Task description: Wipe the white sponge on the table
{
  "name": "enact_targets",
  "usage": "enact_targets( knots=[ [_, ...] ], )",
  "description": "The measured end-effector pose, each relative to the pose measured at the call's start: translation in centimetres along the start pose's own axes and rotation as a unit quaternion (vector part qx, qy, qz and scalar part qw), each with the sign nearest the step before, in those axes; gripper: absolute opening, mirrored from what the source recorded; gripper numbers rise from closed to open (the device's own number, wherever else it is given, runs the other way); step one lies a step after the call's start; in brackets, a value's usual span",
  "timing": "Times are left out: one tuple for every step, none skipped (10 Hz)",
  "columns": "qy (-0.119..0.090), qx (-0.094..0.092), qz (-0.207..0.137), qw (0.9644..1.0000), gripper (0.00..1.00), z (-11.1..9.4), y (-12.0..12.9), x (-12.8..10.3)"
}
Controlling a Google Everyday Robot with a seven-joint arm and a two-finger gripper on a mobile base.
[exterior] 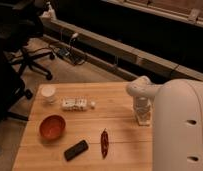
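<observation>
Position settles it: the white sponge (143,120) lies on the table (117,142) right of centre in the frame, directly beneath my gripper (142,115), which points down at a slight tilt. Whether it is clamped on the sponge I cannot tell.

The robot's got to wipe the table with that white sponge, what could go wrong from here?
The gripper is down at the white sponge, toward the right of the table.
1. A long stroke left and toward the near edge could knock the red chili pepper.
2. A stroke straight left might reach the red bowl.
3. The robot's own arm hides the table beyond the sponge, so trouble there may go unseen.
</observation>
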Motion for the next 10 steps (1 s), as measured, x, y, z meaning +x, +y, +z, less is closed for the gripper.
enact_targets(
  knots=[
    [-0.007, -0.011, -0.035, 0.9993, 0.18, -0.6, 3.2, 0.3],
    [-0.012, -0.018, -0.056, 0.9982, 0.18, -1.1, 5.2, 0.4],
    [-0.022, -0.027, -0.084, 0.9959, 0.18, -1.8, 7.9, 0.2],
    [-0.034, -0.035, -0.110, 0.9927, 0.18, -2.6, 10.7, -0.4],
    [-0.042, -0.040, -0.122, 0.9908, 0.18, -3.1, 12.2, -1.1],
    [-0.050, -0.046, -0.130, 0.9892, 0.18, -3.5, 13.5, -1.9],
    [-0.061, -0.050, -0.138, 0.9873, 0.18, -4.1, 15.1, -3.5],
    [-0.067, -0.051, -0.139, 0.9866, 0.18, -4.4, 15.9, -4.6],
    [-0.072, -0.053, -0.138, 0.9864, 0.18, -4.7, 16.4, -5.7],
    [-0.079, -0.053, -0.135, 0.9863, 0.18, -4.9, 16.7, -7.0]
  ],
)
